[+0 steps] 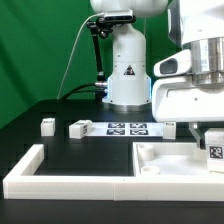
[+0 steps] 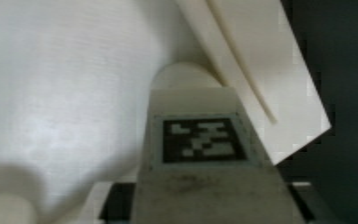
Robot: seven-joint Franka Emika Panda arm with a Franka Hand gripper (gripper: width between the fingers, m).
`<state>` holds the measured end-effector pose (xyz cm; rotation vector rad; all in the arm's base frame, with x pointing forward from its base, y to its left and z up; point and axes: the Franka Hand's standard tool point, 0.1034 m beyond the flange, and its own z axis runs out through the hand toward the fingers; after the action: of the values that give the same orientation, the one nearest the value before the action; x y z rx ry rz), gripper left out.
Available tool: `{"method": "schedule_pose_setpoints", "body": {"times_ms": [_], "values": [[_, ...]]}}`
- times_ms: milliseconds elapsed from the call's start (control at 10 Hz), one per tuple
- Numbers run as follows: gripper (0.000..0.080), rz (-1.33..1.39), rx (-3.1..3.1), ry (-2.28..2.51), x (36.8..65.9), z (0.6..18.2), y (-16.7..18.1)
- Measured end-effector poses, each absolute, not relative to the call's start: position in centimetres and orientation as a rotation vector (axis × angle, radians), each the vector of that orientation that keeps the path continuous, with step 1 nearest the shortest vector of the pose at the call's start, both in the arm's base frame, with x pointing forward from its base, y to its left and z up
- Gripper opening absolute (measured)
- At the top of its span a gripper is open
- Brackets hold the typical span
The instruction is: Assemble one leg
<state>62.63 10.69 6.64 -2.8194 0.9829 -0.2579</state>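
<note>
Looking at the wrist view, you see the gripper (image 2: 194, 190) with its fingers clamped on the leg (image 2: 202, 130), tag facing the camera, held over the large white tray-like part (image 1: 170, 160) at the exterior view's right.

leg (image 2: 201, 140): white, black-and-white square tag | tray-like part (image 1: 170, 160): white | L-shaped border wall (image 1: 70, 182): white | marker board (image 1: 128, 127): white, row of black-and-white tags | loose legs (image 1: 47, 125): white, dark tags | table (image 1: 90, 148): black | backdrop (image 1: 40, 45): green | arm base (image 1: 128, 70): white, black triangle mark
</note>
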Motion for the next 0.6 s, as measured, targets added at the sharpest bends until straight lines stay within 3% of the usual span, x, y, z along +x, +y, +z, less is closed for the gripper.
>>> {"method": "schedule_pose_setpoints", "body": {"times_ms": [600], "values": [[0.0291,-0.140,-2.299,1.800,62.03,6.47,11.06]]}}
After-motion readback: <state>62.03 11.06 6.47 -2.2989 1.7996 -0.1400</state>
